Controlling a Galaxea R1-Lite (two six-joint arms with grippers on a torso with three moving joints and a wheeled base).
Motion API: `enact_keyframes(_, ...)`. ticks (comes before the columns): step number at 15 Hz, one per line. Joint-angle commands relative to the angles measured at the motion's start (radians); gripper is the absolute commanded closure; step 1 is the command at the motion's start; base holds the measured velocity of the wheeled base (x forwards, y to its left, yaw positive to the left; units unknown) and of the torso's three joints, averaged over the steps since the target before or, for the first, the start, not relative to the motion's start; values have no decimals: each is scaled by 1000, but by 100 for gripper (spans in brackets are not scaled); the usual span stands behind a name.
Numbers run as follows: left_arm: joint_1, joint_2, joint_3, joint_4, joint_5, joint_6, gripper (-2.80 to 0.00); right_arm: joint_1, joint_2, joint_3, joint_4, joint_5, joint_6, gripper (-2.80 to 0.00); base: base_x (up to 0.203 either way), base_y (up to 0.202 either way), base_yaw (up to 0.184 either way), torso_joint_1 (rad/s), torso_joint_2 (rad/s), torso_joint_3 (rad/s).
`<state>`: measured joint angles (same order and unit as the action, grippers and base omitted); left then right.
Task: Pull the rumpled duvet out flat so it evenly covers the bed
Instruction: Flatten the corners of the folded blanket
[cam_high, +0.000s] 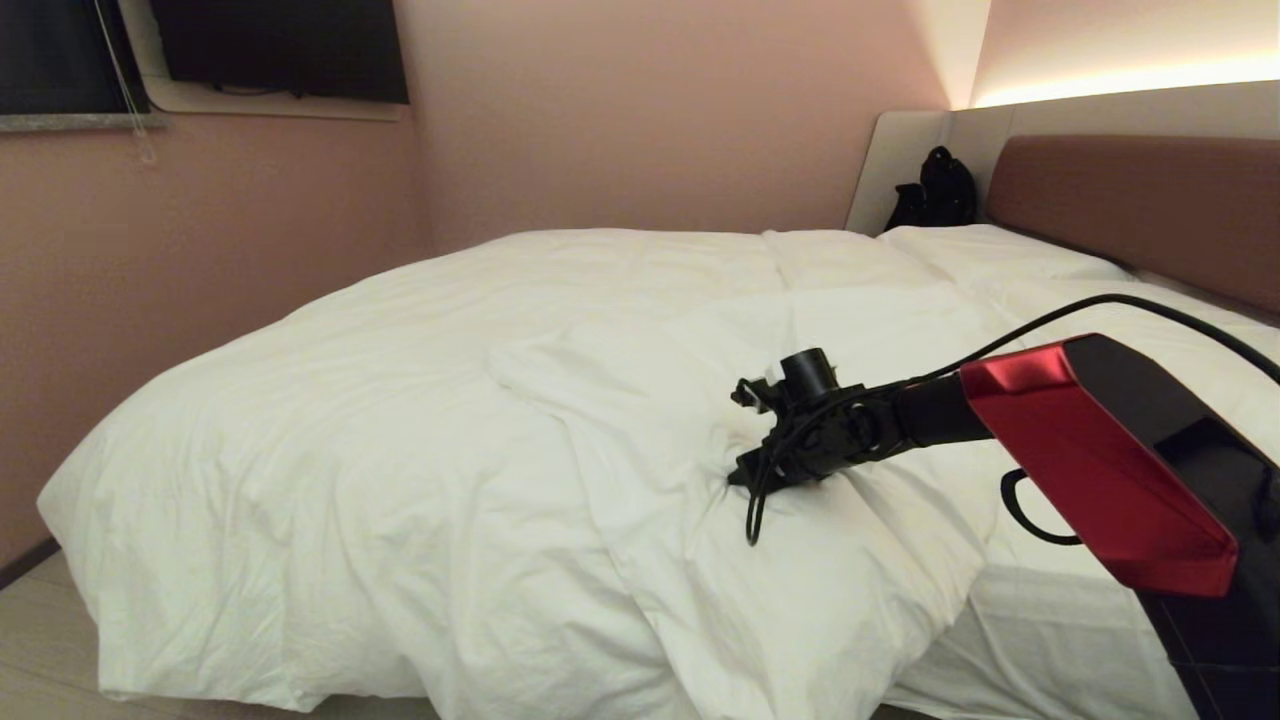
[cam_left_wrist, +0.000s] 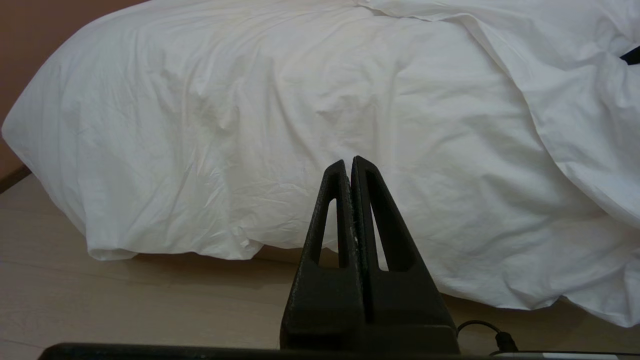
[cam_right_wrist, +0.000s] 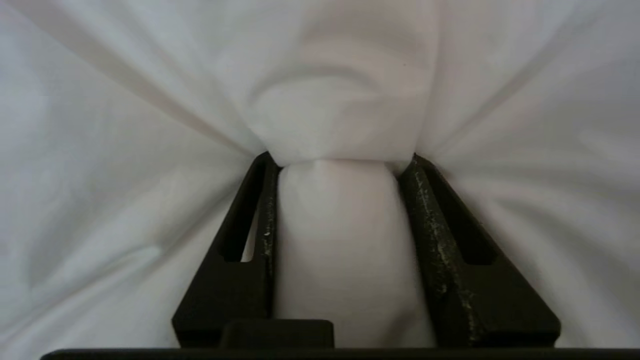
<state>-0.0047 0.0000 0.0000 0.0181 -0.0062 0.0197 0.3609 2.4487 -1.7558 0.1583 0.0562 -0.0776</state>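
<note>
Right gripper (cam_right_wrist: 340, 160), pressed into the duvet (cam_high: 420, 420) at 4 o'clock of the bed (cam_high: 1130, 190), jaws pinching a fold; left gripper (cam_left_wrist: 348, 167) closed, empty, near the duvet's floor-side edge.

My left gripper (cam_left_wrist: 351, 165) is pressed shut, holding nothing. Ahead, the rumpled duvet (cam_left_wrist: 310, 115) drapes over the bed edge. Its hem hangs near the wood floor (cam_left_wrist: 125, 305).

One duvet (cam_high: 420, 400), one bed (cam_high: 1060, 620), two grippers, one black bag (cam_high: 935, 190)
</note>
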Motion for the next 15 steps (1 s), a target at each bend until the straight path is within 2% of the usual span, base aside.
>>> enact_keyframes(1, 0, 0, 0, 0, 0, 0, 0, -1, -16, 4, 1, 1, 18, 0, 0, 0, 0, 0, 0, 0)
enact_keyframes(8, 0, 0, 0, 0, 0, 0, 0, -30, -158, 41, 7, 1, 45, 0, 0, 0, 0, 0, 0, 0)
enact_keyframes(15, 0, 0, 0, 0, 0, 0, 0, -55, -525, 394, -6, 2, 26, 0, 0, 0, 0, 0, 0, 0)
